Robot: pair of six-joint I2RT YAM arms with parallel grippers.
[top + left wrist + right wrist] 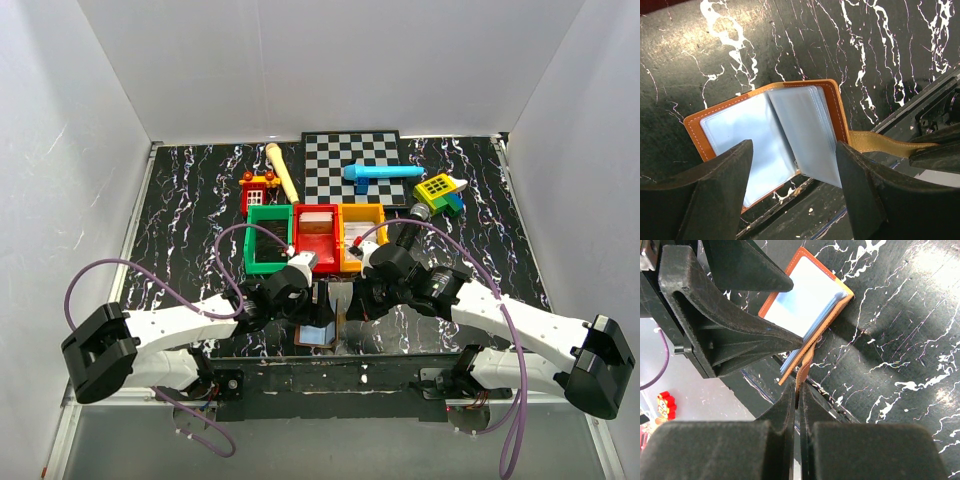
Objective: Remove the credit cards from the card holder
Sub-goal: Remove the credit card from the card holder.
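The card holder (747, 127) lies open, strap (880, 142) clenched in our right gripper (797, 392); we should centre the released left gripper (793, 146) over one sleeve (807, 130)

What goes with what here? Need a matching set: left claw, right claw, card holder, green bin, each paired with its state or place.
Things:
1. left claw
2. right claw
3. card holder
4. green bin

States or places:
a. lying open, pale sleeves facing up
b. shut on the tan strap
c. directly left of the red bin
d. open, one finger on either side above the holder

Pairs: 1-d, 2-b, 3-a, 4-c
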